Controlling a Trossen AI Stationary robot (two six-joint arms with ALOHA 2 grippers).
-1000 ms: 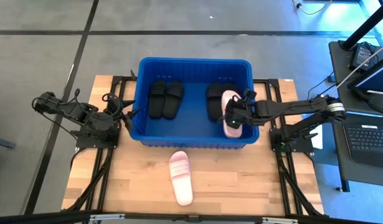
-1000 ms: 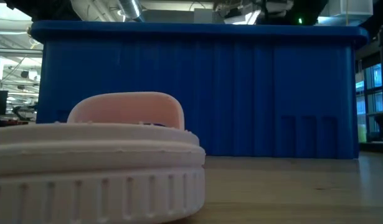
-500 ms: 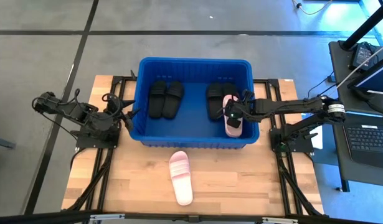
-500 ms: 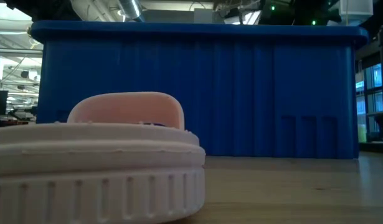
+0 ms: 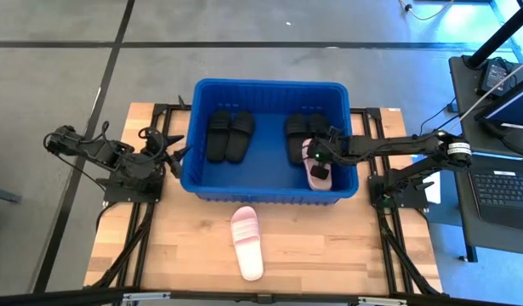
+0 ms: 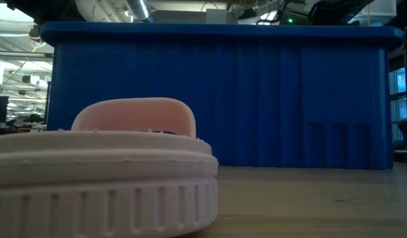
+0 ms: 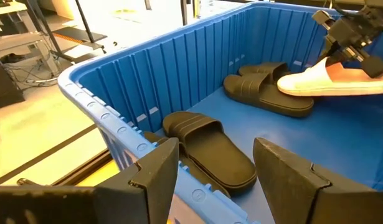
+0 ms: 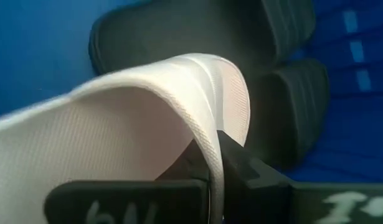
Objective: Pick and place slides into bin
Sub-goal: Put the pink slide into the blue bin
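Since 1 second earlier, the bin (image 5: 270,88) had shifted slightly toward the right arm, and the right gripper (image 5: 319,161) had carried the pink slide (image 5: 313,167) deeper inside, next to the bin's right wall. Its fingers were clamped together on the strap of that slide, as the right wrist view showed, with the strap edge pinched between the dark pads. That slide filled part of the right wrist view, so only parts of the black slides behind it showed.

The blue bin wall blocked everything inside from the low view. 2 black slides (image 5: 227,134) lay side by side in the left half of the bin, and 2 more black slides (image 5: 298,136) lay in the right half, partly covered by the held slide. Bare blue floor remained between the 2 pairs.

The second pink slide (image 5: 247,242) lay on the wooden table (image 5: 159,246), just in front of the bin's near wall, apart from it.

The left gripper (image 5: 172,155) waited beside the bin's left wall, fingers (image 7: 155,174) spread apart and holding nothing.
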